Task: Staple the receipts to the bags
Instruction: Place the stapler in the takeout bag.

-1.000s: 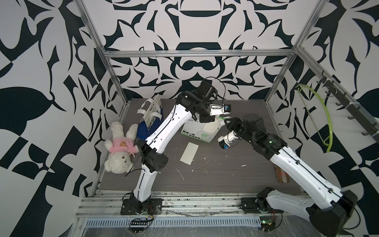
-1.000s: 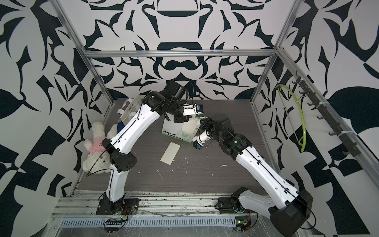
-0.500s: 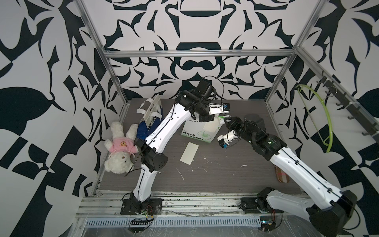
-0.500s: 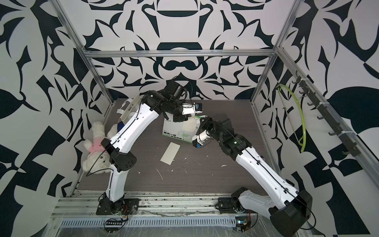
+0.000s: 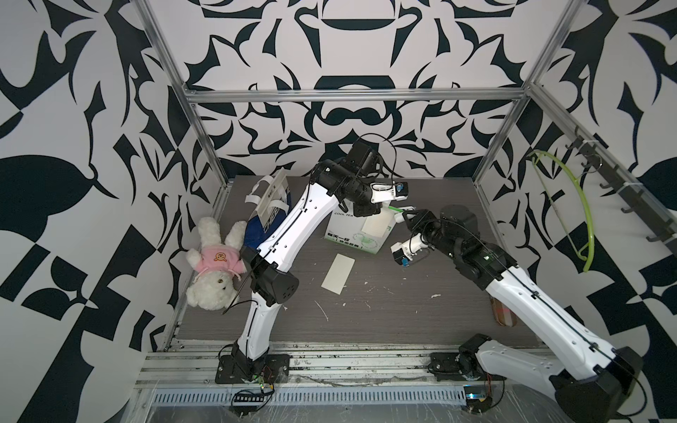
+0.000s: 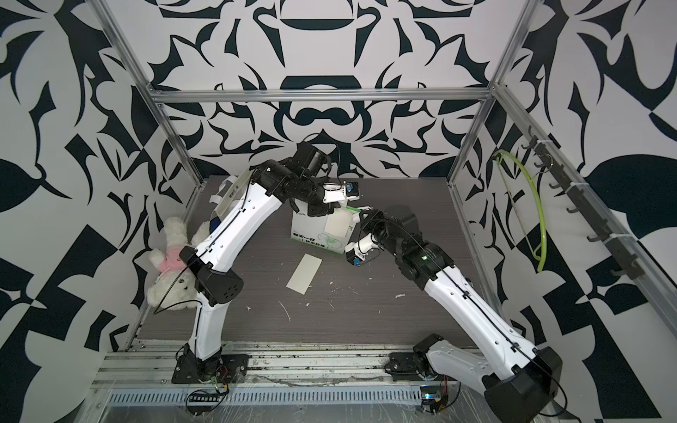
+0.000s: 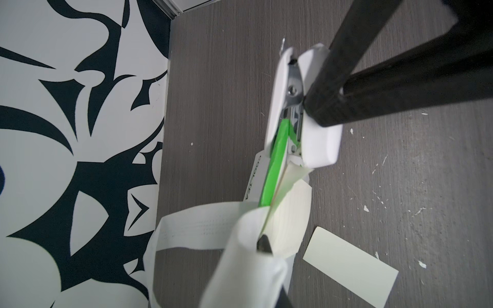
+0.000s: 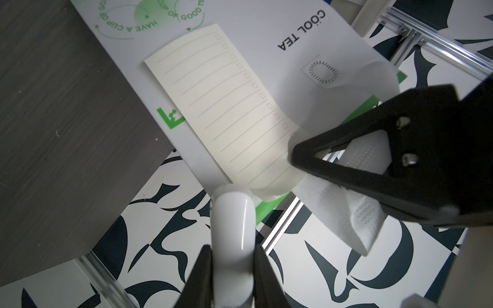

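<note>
At the centre of a top view, the COOL TEA bag [image 5: 351, 234] has one receipt [image 8: 226, 106] against its front. My left claw [image 8: 306, 162] pinches the bag's top edge tight. My right claw [image 8: 232, 272] grips the stapler [image 7: 306, 112], whose mouth straddles that edge. Stapling is in hand, and I judge the next move is a firm squeeze. The second receipt [image 5: 339, 273] lies just below, and the navy bag [image 5: 269, 221] is at left.

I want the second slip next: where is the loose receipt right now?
In both top views the loose receipt lies flat on the table, just in front of the COOL TEA bag, between the two arms.
</note>
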### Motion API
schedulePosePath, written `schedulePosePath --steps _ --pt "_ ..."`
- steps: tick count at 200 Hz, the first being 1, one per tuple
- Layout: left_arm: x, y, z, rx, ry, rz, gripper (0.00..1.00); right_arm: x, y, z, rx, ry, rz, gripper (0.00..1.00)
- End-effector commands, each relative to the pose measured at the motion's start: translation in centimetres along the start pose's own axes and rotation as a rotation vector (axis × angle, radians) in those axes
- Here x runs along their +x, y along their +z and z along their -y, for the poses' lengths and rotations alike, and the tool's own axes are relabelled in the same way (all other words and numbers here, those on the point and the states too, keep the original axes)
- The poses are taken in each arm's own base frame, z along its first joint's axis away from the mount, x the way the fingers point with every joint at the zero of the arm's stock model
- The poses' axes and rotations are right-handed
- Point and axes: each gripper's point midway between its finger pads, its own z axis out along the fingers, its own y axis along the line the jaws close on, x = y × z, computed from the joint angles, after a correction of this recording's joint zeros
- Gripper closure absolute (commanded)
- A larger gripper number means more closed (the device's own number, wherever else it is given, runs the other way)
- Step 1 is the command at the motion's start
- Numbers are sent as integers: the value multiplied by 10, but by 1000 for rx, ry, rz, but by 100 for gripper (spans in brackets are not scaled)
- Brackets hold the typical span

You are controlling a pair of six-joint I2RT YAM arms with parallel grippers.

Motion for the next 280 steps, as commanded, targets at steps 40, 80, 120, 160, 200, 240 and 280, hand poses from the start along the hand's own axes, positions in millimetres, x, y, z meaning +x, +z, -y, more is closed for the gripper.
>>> schedulePosePath --steps 40,80,120,160,200,240,280 --pt "-5 -5 -8 -24 -16 30 100 -4 -3 14 69 -172 22 100" --pt "-7 -5 -8 -20 -20 39 100 -4 -2 16 71 -170 27 100" --pt "-6 -7 -12 -36 -11 31 100 -2 -7 8 41 -190 18 100" --pt "-10 -10 -10 -30 -12 50 100 -3 -6 1 24 -201 16 100" --pt "-11 -1 -4 -8 -6 38 100 -2 -5 12 60 -170 20 100" --pt "-3 8 -2 -4 -7 -4 100 2 -4 20 79 -145 -1 100" --pt "-2 11 1 1 8 -22 100 7 -2 27 85 -149 -18 100"
